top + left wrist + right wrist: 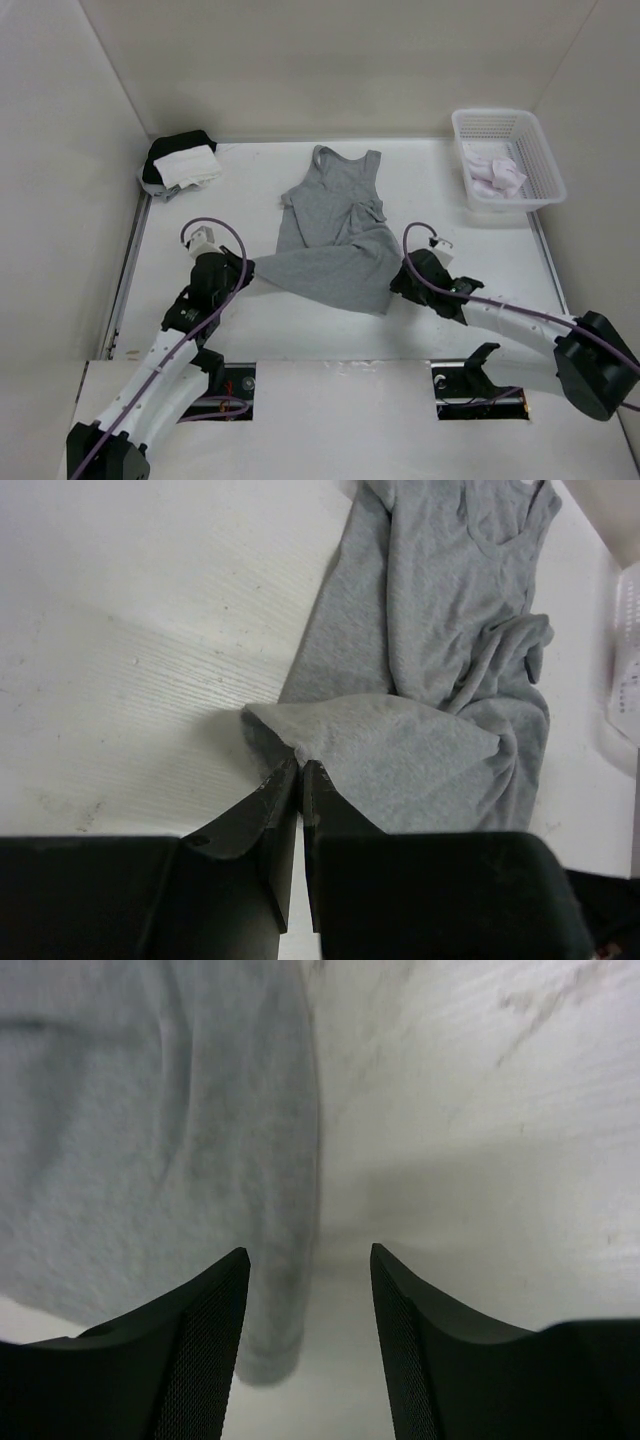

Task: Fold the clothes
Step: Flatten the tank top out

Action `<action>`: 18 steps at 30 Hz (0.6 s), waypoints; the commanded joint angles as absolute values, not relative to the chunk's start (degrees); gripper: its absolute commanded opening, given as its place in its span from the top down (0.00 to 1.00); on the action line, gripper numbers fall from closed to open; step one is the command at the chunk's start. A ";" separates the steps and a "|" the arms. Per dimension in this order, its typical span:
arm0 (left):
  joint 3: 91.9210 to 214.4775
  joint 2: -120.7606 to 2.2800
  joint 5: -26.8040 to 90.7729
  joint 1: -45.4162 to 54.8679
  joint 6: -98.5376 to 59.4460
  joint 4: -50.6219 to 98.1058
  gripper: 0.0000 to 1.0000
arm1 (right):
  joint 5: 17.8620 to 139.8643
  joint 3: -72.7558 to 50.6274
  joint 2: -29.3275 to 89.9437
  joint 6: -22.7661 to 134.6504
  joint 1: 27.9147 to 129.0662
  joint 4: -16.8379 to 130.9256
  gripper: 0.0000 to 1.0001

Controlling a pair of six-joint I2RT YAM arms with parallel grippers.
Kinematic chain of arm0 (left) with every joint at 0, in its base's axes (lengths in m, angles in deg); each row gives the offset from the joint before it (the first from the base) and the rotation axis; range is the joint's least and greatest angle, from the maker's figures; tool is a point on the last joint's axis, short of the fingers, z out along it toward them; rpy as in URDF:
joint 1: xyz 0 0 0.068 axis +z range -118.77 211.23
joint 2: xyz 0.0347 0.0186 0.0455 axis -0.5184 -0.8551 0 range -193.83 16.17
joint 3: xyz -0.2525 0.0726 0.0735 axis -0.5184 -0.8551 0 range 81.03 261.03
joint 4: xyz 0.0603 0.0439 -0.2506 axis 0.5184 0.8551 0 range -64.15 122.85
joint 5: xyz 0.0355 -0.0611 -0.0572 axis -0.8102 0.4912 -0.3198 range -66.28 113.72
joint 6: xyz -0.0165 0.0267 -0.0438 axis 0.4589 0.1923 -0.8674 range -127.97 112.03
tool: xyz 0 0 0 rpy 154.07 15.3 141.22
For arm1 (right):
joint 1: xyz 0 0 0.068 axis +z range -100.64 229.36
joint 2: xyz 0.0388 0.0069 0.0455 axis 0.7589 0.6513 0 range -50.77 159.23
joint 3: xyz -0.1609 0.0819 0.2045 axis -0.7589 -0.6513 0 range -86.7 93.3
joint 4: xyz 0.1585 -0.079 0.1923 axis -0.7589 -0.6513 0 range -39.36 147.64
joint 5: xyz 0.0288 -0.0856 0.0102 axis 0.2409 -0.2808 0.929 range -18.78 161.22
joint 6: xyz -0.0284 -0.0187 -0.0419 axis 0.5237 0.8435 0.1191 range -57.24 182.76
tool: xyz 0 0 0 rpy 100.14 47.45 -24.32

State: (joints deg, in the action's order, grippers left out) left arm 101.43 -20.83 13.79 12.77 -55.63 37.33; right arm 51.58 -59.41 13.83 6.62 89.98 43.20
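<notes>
On table (pixel 300 325): one grey tank top (pixel 335 235) | left fingers (pixel 275 810) clamped on its corner | right fingers (pixel 205 1340) apart

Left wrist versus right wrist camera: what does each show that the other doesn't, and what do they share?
Only the left wrist view: the left fingers shut, pinching a hem corner of the heather-grey knit sleeveless tank top, plus its scoop neck and a bunched fold. Only the right wrist view: the right fingers open, the fabric's edge lying between them, ungripped. Both: grey fabric on the white table.
</notes>
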 commanded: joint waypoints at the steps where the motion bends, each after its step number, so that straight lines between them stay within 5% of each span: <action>1: 106.60 -17.86 13.53 13.34 -54.02 37.00 0.96 | 52.76 -56.65 18.64 9.23 84.75 55.34 0.46; 8: 108.63 -15.91 13.00 13.43 -54.11 38.07 0.96 | 56.18 -48.66 35.16 12.22 77.27 64.31 0.50; 12: 107.49 -17.67 13.17 12.29 -54.63 36.22 0.96 | 54.46 -46.45 38.61 13.71 76.74 70.03 0.88; 14: 107.40 -18.81 13.27 10.63 -55.51 35.08 0.97 | 53.30 -47.49 34.42 14.24 76.83 68.02 1.00; 18: 106.96 -21.53 11.42 6.41 -56.30 30.69 0.97 | 49.79 -50.58 11.61 16.61 81.38 52.08 1.00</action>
